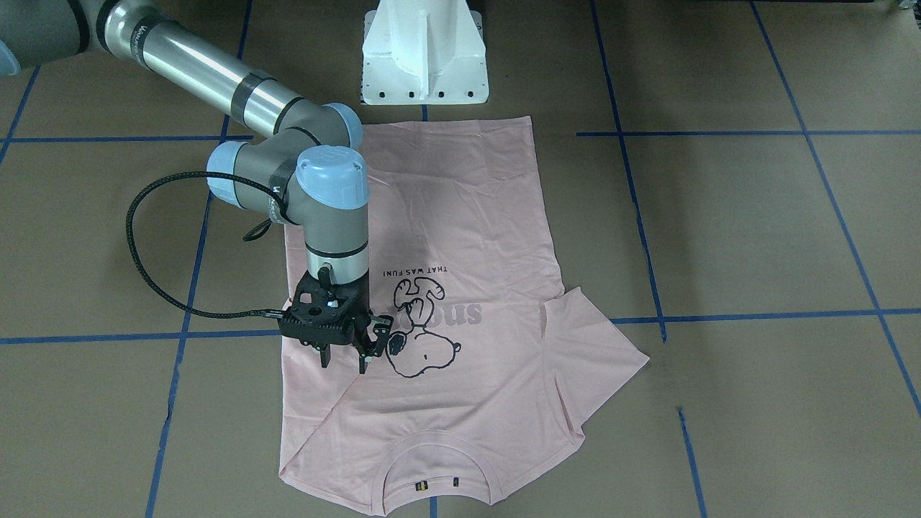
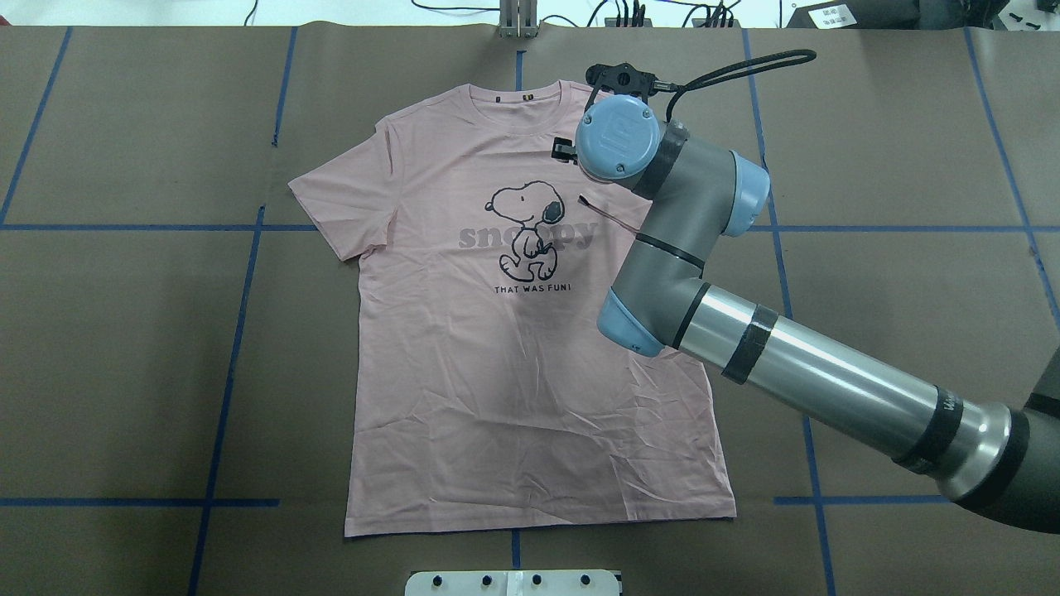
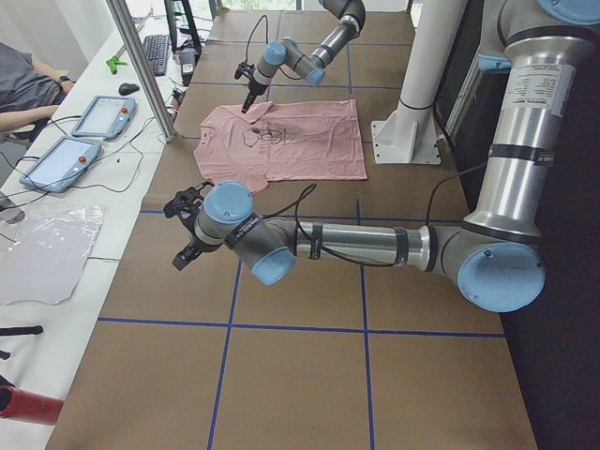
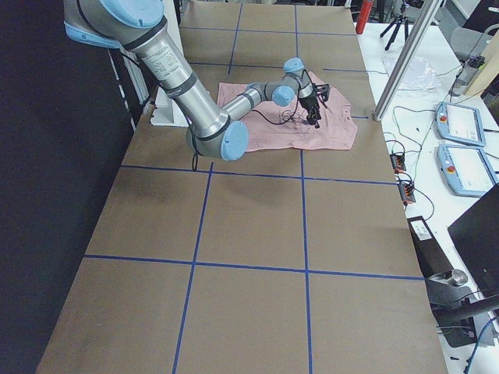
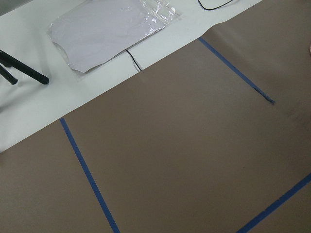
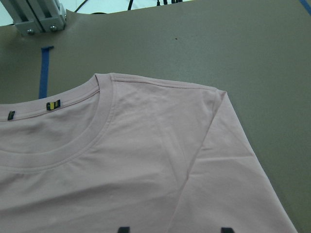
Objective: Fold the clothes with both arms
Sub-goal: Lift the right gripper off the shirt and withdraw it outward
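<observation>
Right now you see the shirt (image 2: 497,372) lying flat on the surface (image 2: 124,331), collar away from the robot. Your right gripper (image 1: 344,358) hangs over one shoulder, jaws spread. The left gripper (image 3: 185,230) is well apart; its jaws are wide open.

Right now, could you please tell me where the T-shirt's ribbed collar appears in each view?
Front-facing: collar at bottom centre.
Overhead: top centre.
Exterior left: at the left end of the T-shirt, too small to make out.
Exterior right: at the T-shirt's right end, also too small.
Left wrist: not in view.
Right wrist: left half.
Shared landmark: the blue tape line running up to the collar.
</observation>
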Available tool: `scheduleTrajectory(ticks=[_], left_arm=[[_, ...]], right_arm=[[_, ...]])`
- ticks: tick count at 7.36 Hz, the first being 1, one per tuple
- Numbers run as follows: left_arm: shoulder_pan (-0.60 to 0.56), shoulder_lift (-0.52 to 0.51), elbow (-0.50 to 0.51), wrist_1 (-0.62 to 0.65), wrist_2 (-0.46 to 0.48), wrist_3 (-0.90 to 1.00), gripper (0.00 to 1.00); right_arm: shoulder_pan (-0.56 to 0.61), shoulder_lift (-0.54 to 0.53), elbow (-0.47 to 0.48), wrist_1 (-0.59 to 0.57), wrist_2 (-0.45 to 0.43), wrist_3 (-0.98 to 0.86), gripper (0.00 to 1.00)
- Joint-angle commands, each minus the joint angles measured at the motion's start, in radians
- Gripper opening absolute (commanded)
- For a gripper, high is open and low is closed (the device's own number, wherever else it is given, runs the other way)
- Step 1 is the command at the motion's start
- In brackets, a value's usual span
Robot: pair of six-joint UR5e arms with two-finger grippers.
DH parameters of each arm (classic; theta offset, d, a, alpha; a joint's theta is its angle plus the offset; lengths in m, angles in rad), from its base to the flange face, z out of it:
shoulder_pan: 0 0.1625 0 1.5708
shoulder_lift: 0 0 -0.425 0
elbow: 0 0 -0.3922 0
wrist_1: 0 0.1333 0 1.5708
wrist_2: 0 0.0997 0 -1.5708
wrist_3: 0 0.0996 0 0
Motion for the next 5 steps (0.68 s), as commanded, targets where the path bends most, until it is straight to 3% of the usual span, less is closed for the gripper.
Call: scheduleTrajectory(ticks=[1,2,3,5], left_arm=[[0.009,-0.01,-0.005,-0.037,0.005,0.0,1.0],[0.05,0.008,0.001,-0.171,0.005,-0.019,1.0],[0.111,0.016,0.008,-0.202,0.017,-0.106,1.0],[0.17,0.002,-0.005,-0.24,0.078,-0.19,1.0]], right_arm=[[0.067,0.013,-0.003,-0.004,0.131,-0.097,1.0],[0.122,0.002,0.005,-0.007,0.217,-0.193,1.0],[0.204,-0.042,0.029,-0.003,0.33,-0.321,1.0],[0.384,-0.208,0.164,-0.001,0.579,-0.599,1.0]])
